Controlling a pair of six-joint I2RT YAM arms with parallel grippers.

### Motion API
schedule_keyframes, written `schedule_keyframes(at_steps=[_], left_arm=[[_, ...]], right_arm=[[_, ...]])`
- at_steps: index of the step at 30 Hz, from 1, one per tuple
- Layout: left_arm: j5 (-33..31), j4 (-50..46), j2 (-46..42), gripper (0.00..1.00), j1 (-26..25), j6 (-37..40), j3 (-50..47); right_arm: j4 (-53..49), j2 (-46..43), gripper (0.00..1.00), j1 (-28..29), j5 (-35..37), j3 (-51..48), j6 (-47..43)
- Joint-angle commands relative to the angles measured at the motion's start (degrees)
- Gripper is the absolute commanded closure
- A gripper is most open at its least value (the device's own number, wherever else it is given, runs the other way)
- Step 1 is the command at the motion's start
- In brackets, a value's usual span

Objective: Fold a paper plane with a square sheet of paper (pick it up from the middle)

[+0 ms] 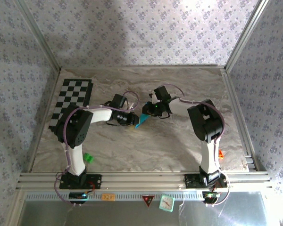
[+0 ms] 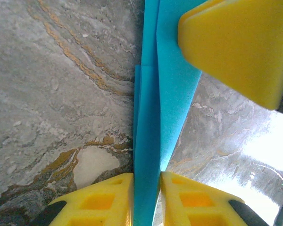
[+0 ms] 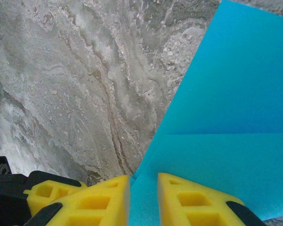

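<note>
The square sheet of paper (image 1: 142, 122) is bright cyan-blue, folded into a narrow creased, pointed shape, and held above the marbled table near its middle. In the left wrist view the paper (image 2: 165, 94) runs up from between my yellow fingers; my left gripper (image 2: 146, 176) is shut on its folded edge. A yellow finger (image 2: 236, 47) of the right gripper presses on the paper at the top right. My right gripper (image 3: 144, 178) is part open over a corner of the paper (image 3: 226, 117), whose broad flap with a crease spreads to the right. The two grippers (image 1: 132, 118) (image 1: 150, 112) are close but apart.
A black-and-white checkerboard mat (image 1: 70, 101) lies at the back left. A small green block (image 1: 88, 158) sits by the left arm's base. A small orange thing (image 1: 220, 153) lies by the right arm's base. Metal frame rails (image 1: 236, 108) border the table.
</note>
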Motion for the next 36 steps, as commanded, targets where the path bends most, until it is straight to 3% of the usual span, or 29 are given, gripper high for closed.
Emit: schedule_keyframes(at_steps=[1,20,36], left_arm=[[-0.2,-0.2,3.6,0.77,-1.0,1.0,-0.1],[-0.1,-0.6,3.6,0.77,-1.0,1.2,-0.2],[-0.2,-1.0,2.5,0.77,-1.0,1.2,-0.3]], right_arm=[[-0.8,0.9,0.76,-0.7,-1.1,1.4,-1.1],[1.1,3.7,0.75,-0.9,-7.0,2.9,-2.2],[-2.7,6.0,0.76,-0.9,-5.2,5.1,-3.4]])
